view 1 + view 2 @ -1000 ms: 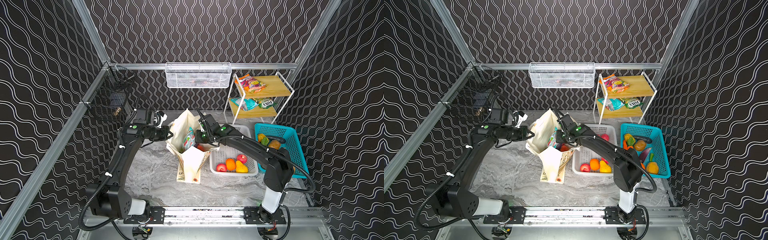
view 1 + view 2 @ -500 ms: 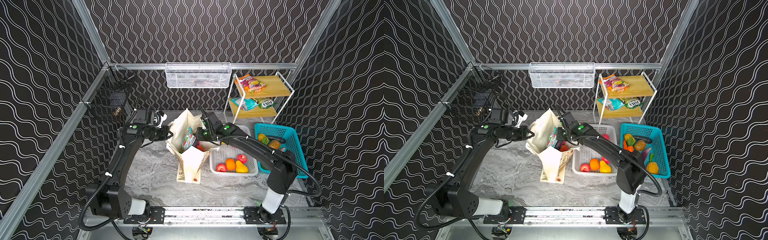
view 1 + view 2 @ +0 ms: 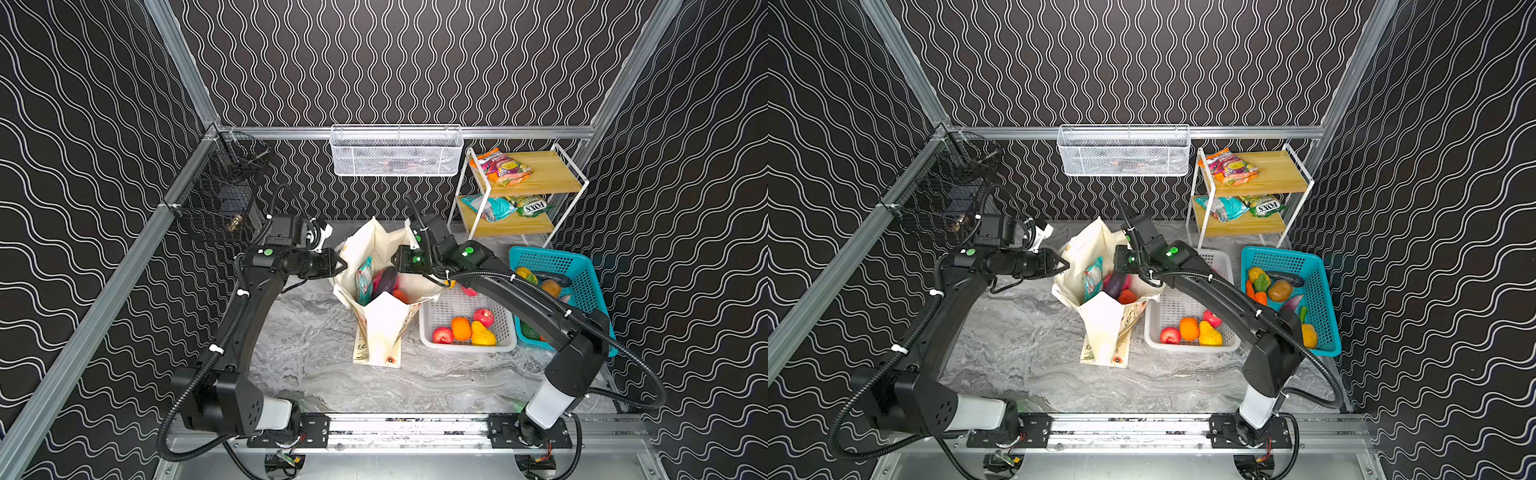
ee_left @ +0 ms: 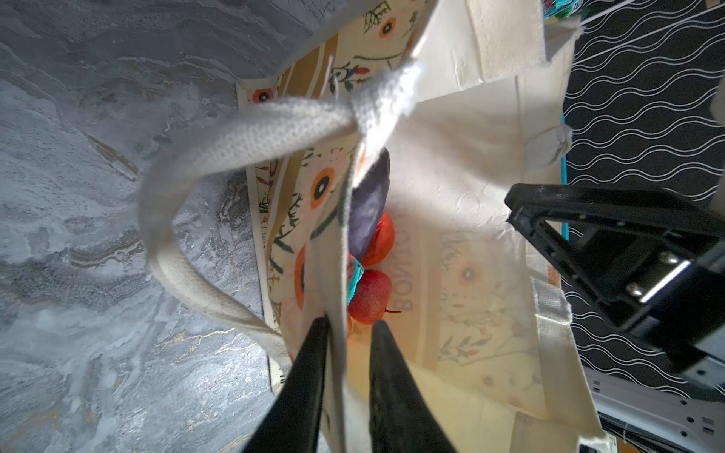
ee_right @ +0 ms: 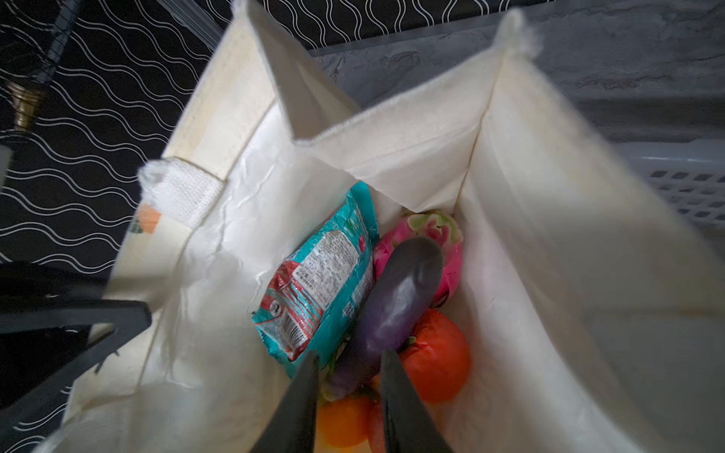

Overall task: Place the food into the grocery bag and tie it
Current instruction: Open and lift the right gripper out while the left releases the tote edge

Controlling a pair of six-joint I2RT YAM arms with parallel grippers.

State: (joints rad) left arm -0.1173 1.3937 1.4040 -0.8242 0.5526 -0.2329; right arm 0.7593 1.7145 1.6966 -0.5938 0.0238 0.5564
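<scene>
The cream grocery bag (image 3: pixel 382 328) (image 3: pixel 1100 324) stands open mid-table. Inside lie food items: a teal snack packet (image 5: pixel 321 282), a magenta dragon fruit (image 5: pixel 443 235), a purple aubergine (image 5: pixel 396 298), a red tomato (image 5: pixel 439 353) and an orange (image 5: pixel 345 419). My right gripper (image 5: pixel 350 355) (image 3: pixel 397 266) hangs open just above the aubergine's end, holding nothing. My left gripper (image 4: pixel 349 322) (image 3: pixel 340 265) is open, its fingers straddling the bag's left wall (image 4: pixel 337 274); the cloth rests against one finger. A white handle strap (image 4: pixel 251 133) loops outside the bag.
A white basket (image 3: pixel 469 348) with several fruits sits right of the bag, and a teal basket (image 3: pixel 552 262) of vegetables stands beyond it. A shelf rack (image 3: pixel 540 178) with snack packets stands at the back right. A white mesh basket (image 3: pixel 395 151) and a black wire basket (image 3: pixel 220 199) hang on the walls.
Both grippers' jaws have parted: the left round the bag's wall, the right over the food in the bag. The left arm has hardly shifted, but the right has risen.
</scene>
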